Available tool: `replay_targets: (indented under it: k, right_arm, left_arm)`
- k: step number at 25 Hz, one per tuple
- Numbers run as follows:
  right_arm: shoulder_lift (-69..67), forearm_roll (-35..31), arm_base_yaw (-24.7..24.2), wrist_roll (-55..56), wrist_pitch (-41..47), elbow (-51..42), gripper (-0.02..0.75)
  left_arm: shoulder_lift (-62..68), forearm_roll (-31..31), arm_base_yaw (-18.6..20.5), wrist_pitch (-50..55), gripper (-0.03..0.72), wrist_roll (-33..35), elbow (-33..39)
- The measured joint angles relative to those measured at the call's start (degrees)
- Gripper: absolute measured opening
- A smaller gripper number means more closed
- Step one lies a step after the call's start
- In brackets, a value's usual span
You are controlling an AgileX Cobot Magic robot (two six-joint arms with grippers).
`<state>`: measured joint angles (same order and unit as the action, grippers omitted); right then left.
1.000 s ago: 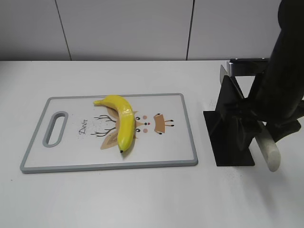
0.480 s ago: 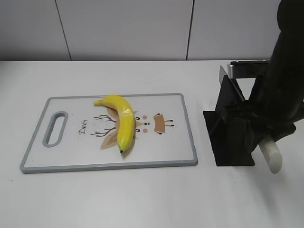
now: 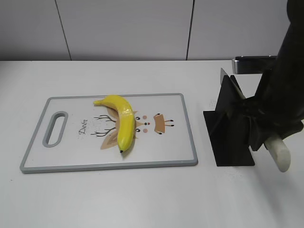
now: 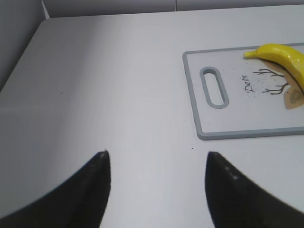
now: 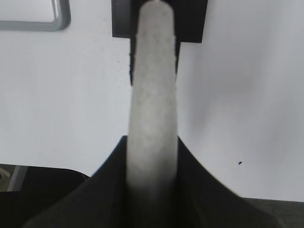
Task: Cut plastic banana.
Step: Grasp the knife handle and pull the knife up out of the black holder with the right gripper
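Note:
The plastic banana (image 3: 122,121) is glossy yellow and lies curved on the grey-rimmed cutting board (image 3: 109,166), over its deer print. It also shows in the left wrist view (image 4: 285,54) at the far right, on the board (image 4: 194,95). My right gripper (image 3: 264,137) is shut on the white handle of a knife (image 3: 280,156) beside the black knife stand (image 3: 230,137). In the right wrist view the handle (image 5: 153,85) runs from my jaws (image 5: 152,142) towards the stand (image 5: 190,19). My left gripper (image 4: 156,156) is open and empty over bare table, left of the board.
A silvery metal part (image 3: 251,64) shows above the stand, partly behind my right arm. The white table (image 3: 142,199) ends at a panelled wall behind. The board's handle slot (image 3: 55,128) is at its left end.
My right gripper has moved a little to the right with the white handle, away from the stand. The silvery part above the stand has shifted right too. The banana and board have not moved.

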<state>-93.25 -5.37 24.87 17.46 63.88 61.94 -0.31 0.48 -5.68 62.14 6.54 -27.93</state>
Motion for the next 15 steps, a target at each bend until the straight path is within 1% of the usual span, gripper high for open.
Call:
replay_targets:
  k: [8,15]
  right_arm:
    - [7.09,0.07,0.00,0.00,0.60,0.82,0.166]
    - [10.26,0.87,0.00,-0.24,2.70,6.11,0.166]
  left_arm:
    - [0.00,0.00,0.00,0.00,0.587,0.00,0.00]
    - [0.00,0.00,0.00,0.00,0.587,0.00,0.00]
